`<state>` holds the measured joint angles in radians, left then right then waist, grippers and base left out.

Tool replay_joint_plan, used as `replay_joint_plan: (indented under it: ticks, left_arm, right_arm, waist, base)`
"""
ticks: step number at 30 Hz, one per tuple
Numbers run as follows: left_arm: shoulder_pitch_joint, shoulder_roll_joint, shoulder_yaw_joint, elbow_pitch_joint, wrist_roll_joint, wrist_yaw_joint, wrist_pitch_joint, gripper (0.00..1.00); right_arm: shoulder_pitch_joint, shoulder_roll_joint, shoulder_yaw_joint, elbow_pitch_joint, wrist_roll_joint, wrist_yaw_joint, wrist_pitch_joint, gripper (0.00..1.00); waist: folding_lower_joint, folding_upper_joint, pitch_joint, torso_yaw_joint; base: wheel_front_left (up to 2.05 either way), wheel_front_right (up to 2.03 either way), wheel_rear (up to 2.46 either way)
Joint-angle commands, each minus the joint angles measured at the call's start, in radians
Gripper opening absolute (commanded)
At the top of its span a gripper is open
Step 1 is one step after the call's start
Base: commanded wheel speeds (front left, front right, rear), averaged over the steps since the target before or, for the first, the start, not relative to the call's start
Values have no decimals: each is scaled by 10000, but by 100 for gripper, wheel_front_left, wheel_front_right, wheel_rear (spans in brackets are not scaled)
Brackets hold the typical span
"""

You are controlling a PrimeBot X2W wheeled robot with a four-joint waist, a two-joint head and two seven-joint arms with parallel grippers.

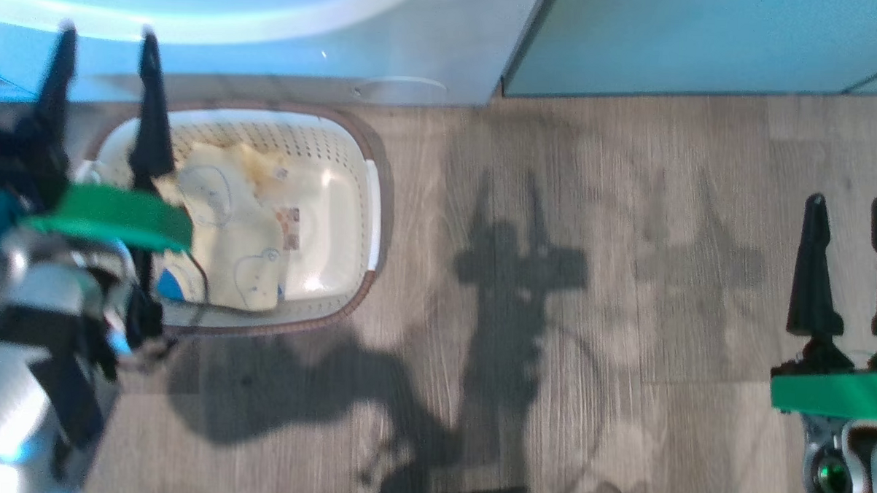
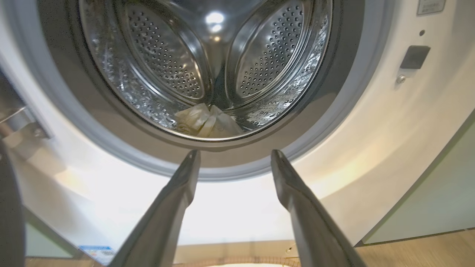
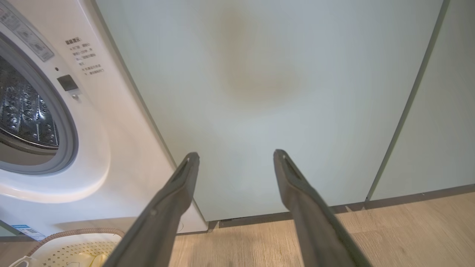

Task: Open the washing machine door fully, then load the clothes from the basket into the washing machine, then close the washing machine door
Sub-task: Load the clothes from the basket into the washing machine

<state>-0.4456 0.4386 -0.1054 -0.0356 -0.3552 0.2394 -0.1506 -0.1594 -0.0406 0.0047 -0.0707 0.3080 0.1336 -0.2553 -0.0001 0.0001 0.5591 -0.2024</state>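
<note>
2 dark-fingered claws show, both with fingers spread apart and holding nothing. The left claw hangs above the basket, its tips aimed at the open porthole of the washing machine. The right claw hovers well apart to the right, over bare wooden floor and facing a pale green cabinet.

The basket stands on the floor just against the foot of the machine. Inside it lie the clothes, pale yellow with faint bear outlines and a bit of blue at the near edge. 1 similar pale garment lies at the bottom of the shiny perforated drum, so loading looks partly done. The door itself cannot be made out clearly.

Likely risks from here:
- The garments lie bunched together, so a shallow pinch may catch only a corner, and the cloth could slip onto the floor between basket and porthole.
- A deep reach could jam a finger against the perforated wall or drag the light basket.
- Cloth left draped over the grey seal would stop the door closing.
</note>
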Motion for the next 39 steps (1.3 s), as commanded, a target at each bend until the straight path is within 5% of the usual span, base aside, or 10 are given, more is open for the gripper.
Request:
replay_joint_plan:
  ticks: [1, 16, 26, 39]
  left_arm:
    - [353, 179, 280, -504, -15, 114, -148, 100]
    - [3330, -1027, -855, -340, -46, 229, -863, 100]
    - [4492, -1123, -1011, -382, -8, 273, -1007, 100]
    - [4769, -1073, -1014, -601, -73, 353, -1006, 100]
  right_arm:
    - [296, -97, 107, -255, -148, -29, -65, 100]
    - [1749, -97, 108, 40, -871, -29, -65, 100]
    - [2587, -97, 353, 210, -949, -29, -65, 100]
    - [2875, -97, 424, 220, -968, -29, -65, 100]
  waist:
    - [1, -1, -489, 269]
    - [1, -1, -3000, 1104]
    - [1, -1, -4279, 1202]
    - [1, -1, -4530, 1201]
  base:
    - [0, 0, 0]
    - [0, 0, 0]
    - [0, 0, 0]
    - [0, 0, 0]
